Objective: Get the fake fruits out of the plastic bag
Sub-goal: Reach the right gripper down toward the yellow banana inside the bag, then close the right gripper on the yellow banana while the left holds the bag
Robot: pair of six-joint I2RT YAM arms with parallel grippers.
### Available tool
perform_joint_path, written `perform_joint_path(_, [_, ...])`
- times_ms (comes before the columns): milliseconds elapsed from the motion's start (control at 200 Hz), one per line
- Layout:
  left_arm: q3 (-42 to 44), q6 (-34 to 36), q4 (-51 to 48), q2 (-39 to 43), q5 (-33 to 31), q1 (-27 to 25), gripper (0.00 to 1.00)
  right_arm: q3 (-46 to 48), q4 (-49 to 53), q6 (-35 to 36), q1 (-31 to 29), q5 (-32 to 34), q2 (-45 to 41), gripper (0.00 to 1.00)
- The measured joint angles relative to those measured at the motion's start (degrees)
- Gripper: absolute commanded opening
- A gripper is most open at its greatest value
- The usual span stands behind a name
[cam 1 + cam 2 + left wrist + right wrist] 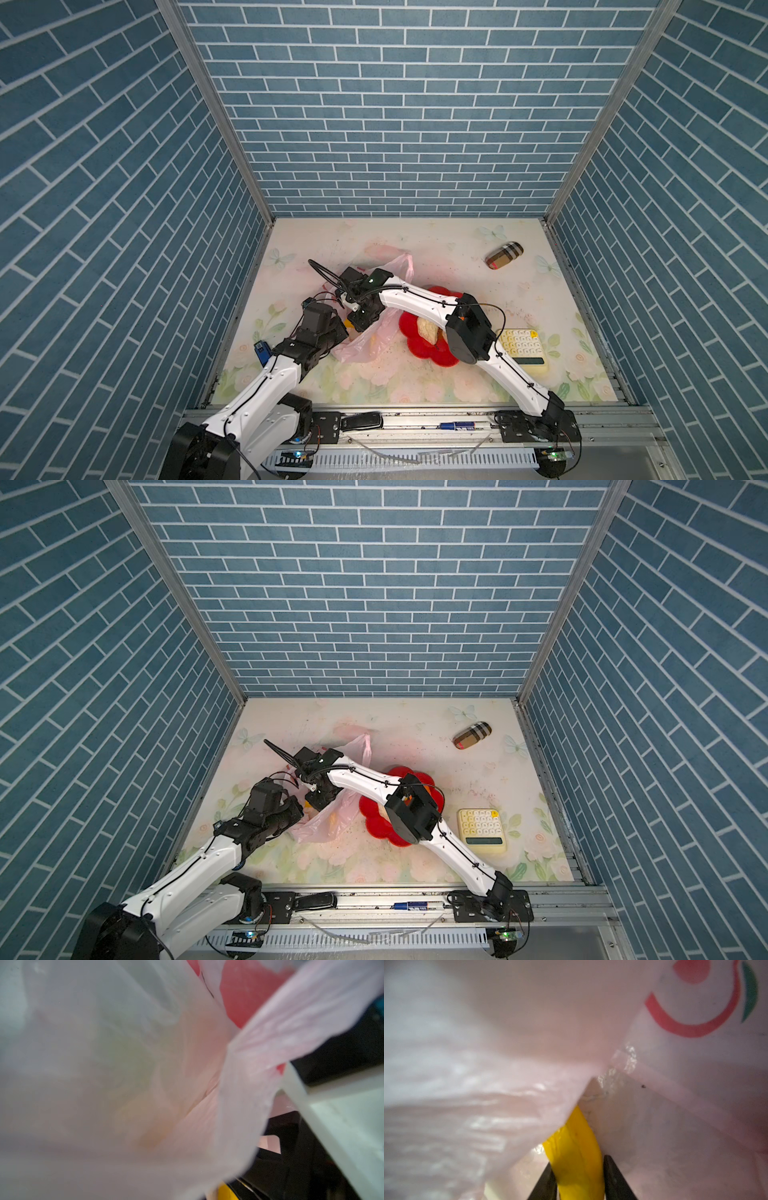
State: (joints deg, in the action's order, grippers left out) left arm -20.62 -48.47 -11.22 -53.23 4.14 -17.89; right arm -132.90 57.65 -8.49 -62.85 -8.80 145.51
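Flat surface (415, 245) w/ pastel floral + butterfly print, boxed on 3 sides by blue brick-pattern walls (395, 124). Alu posts at back corners, metal rail (415, 419) along near edge.

Thin translucent pale-pink plastic bag (361, 347), crinkly w/ red printed marks, lies left of centre, one loop handle trailing toward the back. Glossy red flower-shaped dish (428, 358) just right of it, rough cream toy fruit (428, 330) inside. Cream calculator (521, 347) near right. Tan plaid oblong case (504, 257) back right, well apart.

Right claw (578, 1160) reaches across into the bag, black fingers pinching smooth yellow toy banana (577, 1136). Left claw (341, 330) at bag's left edge, pressed together. Can't tell if film is betw. the fingers, as bag smothers that wrist lens.

Open room: back-left of surface and strip by near rail. Arms crowd the middle.
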Motion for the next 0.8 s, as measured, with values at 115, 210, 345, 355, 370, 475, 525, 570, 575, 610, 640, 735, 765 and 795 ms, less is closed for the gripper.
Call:
perform_joint_path(115, [0.0, 0.0, 0.0, 0.0, 0.0, 0.0, 0.03, 0.0, -0.2, 0.0, -0.1, 0.8, 0.0, 0.25])
perform_joint_path(210, [0.0, 0.0, 0.0, 0.0, 0.0, 0.0, 0.03, 0.0, -0.3, 0.0, -0.1, 1.2, 0.0, 0.2])
perform_joint_path(345, [0.0, 0.0, 0.0, 0.0, 0.0, 0.0, 0.03, 0.0, -0.4, 0.0, 0.0, 1.7, 0.0, 0.16])
perform_joint_path(355, [0.0, 0.0, 0.0, 0.0, 0.0, 0.0, 0.03, 0.0, -0.4, 0.0, 0.0, 1.7, 0.0, 0.16])
perform_joint_path(370, [0.0, 0.0, 0.0, 0.0, 0.0, 0.0, 0.03, 0.0, -0.5, 0.0, 0.1, 1.9, 0.0, 0.16])
perform_joint_path(475, [0.0, 0.0, 0.0, 0.0, 0.0, 0.0, 0.03, 0.0, -0.7, 0.0, 0.3, 2.7, 0.0, 0.14])
perform_joint_path(525, [0.0, 0.0, 0.0, 0.1, 0.0, 0.0, 0.03, 0.0, -0.7, 0.0, 0.4, 3.1, 0.0, 0.13])
perform_joint_path(570, [0.0, 0.0, 0.0, 0.2, 0.0, 0.0, 0.03, 0.0, -0.7, 0.0, 0.5, 3.3, 0.0, 0.13])
perform_joint_path(575, [0.0, 0.0, 0.0, 0.2, 0.0, 0.0, 0.03, 0.0, -0.7, 0.0, 0.5, 3.3, 0.0, 0.13])
perform_joint_path(610, [0.0, 0.0, 0.0, 0.3, 0.0, 0.0, 0.03, 0.0, -0.8, 0.0, 0.6, 3.5, 0.0, 0.13])
perform_joint_path(640, [0.0, 0.0, 0.0, 0.3, 0.0, 0.0, 0.03, 0.0, -0.8, 0.0, 0.8, 3.7, -0.1, 0.13])
perform_joint_path(735, [0.0, 0.0, 0.0, 0.4, 0.0, 0.0, 0.03, 0.0, -0.8, 0.0, 1.4, 4.4, -0.1, 0.13])
perform_joint_path(765, [0.0, 0.0, 0.0, 0.5, 0.0, 0.0, 0.03, 0.0, -0.8, 0.0, 1.6, 4.7, -0.1, 0.12])
perform_joint_path(795, [0.0, 0.0, 0.0, 0.7, 0.0, 0.0, 0.03, 0.0, -0.8, 0.0, 1.8, 4.9, -0.1, 0.12])
